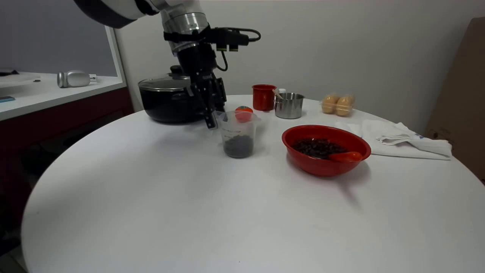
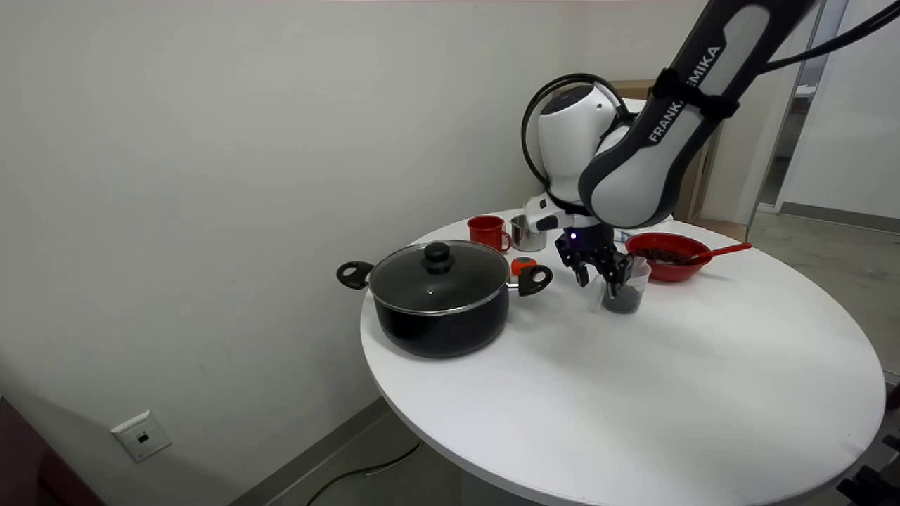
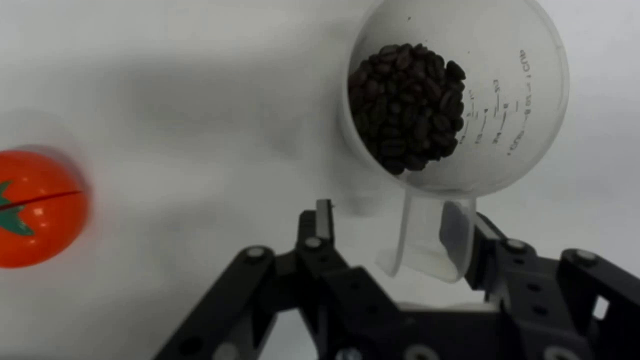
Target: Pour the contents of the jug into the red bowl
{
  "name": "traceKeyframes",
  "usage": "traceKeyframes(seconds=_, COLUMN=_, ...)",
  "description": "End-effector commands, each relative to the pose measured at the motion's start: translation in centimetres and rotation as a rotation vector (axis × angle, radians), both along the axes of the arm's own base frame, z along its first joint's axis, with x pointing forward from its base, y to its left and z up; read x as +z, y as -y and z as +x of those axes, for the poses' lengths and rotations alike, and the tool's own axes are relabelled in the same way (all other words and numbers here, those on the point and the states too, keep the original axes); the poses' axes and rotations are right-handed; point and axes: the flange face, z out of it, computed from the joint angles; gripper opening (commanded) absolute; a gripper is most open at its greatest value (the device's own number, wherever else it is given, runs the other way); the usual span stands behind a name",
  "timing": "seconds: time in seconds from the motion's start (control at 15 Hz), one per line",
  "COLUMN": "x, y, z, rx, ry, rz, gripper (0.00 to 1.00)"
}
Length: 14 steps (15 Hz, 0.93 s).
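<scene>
The clear plastic jug [image 1: 235, 131] stands upright on the white table, its contents [image 3: 407, 107], dark beans, heaped at the bottom on one side. In the wrist view the jug's handle [image 3: 432, 245] lies between the fingers of my gripper [image 3: 401, 212]. The jaws stand open: the left finger is well apart from the handle, while the right one is right beside it; whether they touch I cannot tell. The red bowl [image 1: 322, 167] is near the jug in both exterior views, with dark bits and a red spoon [image 1: 344, 156] in it. It is outside the wrist view.
A toy tomato [image 3: 42, 215] lies close to the gripper. The black lidded pot [image 2: 439, 327] stands on the table beside the arm. Behind are a red cup [image 1: 262, 98], a metal cup [image 1: 288, 107], packed eggs [image 1: 337, 105] and a white cloth [image 1: 401, 138].
</scene>
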Motion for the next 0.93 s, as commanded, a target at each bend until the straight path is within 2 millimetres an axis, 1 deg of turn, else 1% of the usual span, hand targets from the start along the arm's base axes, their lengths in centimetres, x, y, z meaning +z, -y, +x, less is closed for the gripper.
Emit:
traceKeyframes(seconds=0.0, x=0.6, y=0.3, z=0.1, rx=-0.011, ry=0.016, rz=0.013, gripper=0.28)
traceKeyframes(seconds=0.2, x=1.5, y=0.4, z=-0.4, rx=-0.005, ry=0.019, rz=0.013, gripper=0.06)
traceKeyframes(seconds=0.27, x=1.7, y=0.5, z=-0.6, rx=-0.002, ry=0.021, rz=0.012, gripper=0.49)
traceKeyframes(seconds=0.33, x=1.9, y=0.6, z=-0.7, rx=-0.003, ry=0.023, rz=0.012, gripper=0.45)
traceKeyframes(seconds=0.4, x=2.0, y=0.6, z=-0.8, rx=-0.005, ry=0.023, rz=0.012, gripper=0.47)
traceKeyframes(seconds=0.87, x=3.0, y=0.3, z=-1.6, rx=-0.005, ry=0.029, rz=0.016, gripper=0.96)
